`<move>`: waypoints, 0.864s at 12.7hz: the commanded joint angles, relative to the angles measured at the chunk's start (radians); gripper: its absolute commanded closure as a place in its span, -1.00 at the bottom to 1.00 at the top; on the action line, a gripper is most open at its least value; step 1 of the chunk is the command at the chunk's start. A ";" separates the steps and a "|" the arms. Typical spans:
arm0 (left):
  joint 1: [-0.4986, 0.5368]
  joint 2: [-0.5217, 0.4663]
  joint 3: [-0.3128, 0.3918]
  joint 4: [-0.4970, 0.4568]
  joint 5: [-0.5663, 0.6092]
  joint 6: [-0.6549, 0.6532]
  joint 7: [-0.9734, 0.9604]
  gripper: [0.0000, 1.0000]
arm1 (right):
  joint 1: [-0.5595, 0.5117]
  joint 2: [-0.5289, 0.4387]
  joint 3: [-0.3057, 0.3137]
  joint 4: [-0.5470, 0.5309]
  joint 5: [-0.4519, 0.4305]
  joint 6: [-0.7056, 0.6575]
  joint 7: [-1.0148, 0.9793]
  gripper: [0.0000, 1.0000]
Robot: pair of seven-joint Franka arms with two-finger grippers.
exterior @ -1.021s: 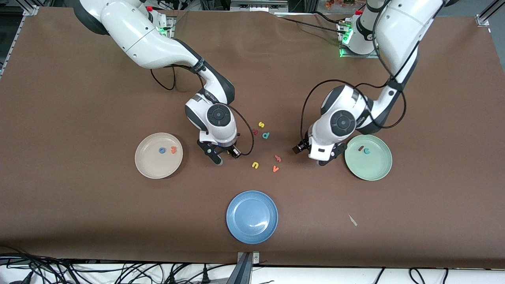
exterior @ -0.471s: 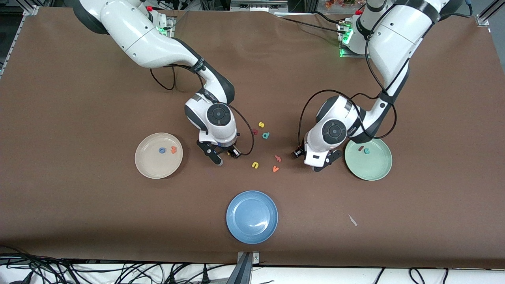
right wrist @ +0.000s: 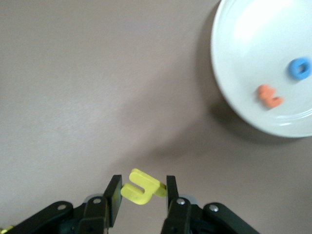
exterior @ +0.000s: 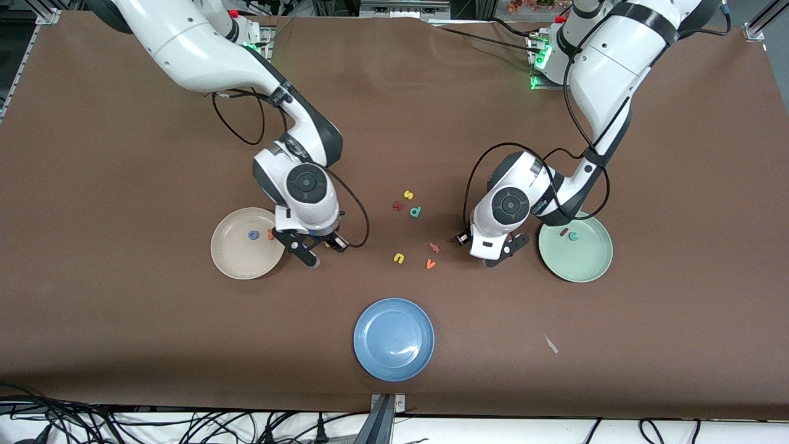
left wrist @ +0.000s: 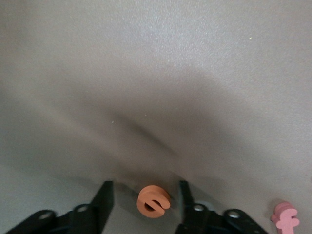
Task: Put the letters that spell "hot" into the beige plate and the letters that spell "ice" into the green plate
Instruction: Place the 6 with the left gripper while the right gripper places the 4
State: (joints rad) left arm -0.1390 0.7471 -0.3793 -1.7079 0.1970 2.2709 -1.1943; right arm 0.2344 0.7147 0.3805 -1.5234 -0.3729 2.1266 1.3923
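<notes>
Gripping the yellow "h" [right wrist: 142,187] between its fingers, your right gripper [exterior: 312,248] hangs above the table just beside the beige plate [exterior: 231,262], where the blue "o" [exterior: 253,235] and orange "t" [right wrist: 269,96] already lie. Your left gripper [exterior: 496,251] sits low beside the green plate [exterior: 585,266], jaws partly open around the orange "e" [left wrist: 153,201], not visibly clamping it. The dark red "i" [exterior: 564,232] and teal "c" [exterior: 574,236] lie in that plate.

Orange "e" [left wrist: 153,201] between left gripper [left wrist: 146,202] jaws, gaps either side; pink letter [left wrist: 285,218] nearby.
</notes>
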 commanded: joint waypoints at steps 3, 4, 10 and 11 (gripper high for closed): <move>-0.014 0.018 0.005 0.030 0.035 -0.014 -0.054 0.47 | -0.148 -0.217 0.012 -0.213 0.081 -0.054 -0.350 0.52; -0.014 0.017 0.005 0.027 0.035 -0.014 -0.054 0.56 | -0.177 -0.245 0.009 -0.246 0.081 -0.054 -0.419 0.51; 0.053 -0.084 -0.007 0.033 0.012 -0.199 0.089 0.76 | -0.196 -0.297 -0.052 -0.304 0.083 -0.054 -0.559 0.18; 0.094 -0.125 -0.016 0.033 -0.020 -0.261 0.175 0.76 | -0.196 -0.297 -0.052 -0.304 0.083 -0.054 -0.559 -0.04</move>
State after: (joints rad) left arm -0.1108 0.7161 -0.3806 -1.6647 0.1967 2.1195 -1.1397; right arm 0.0367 0.4511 0.3337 -1.7921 -0.3085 2.0650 0.8526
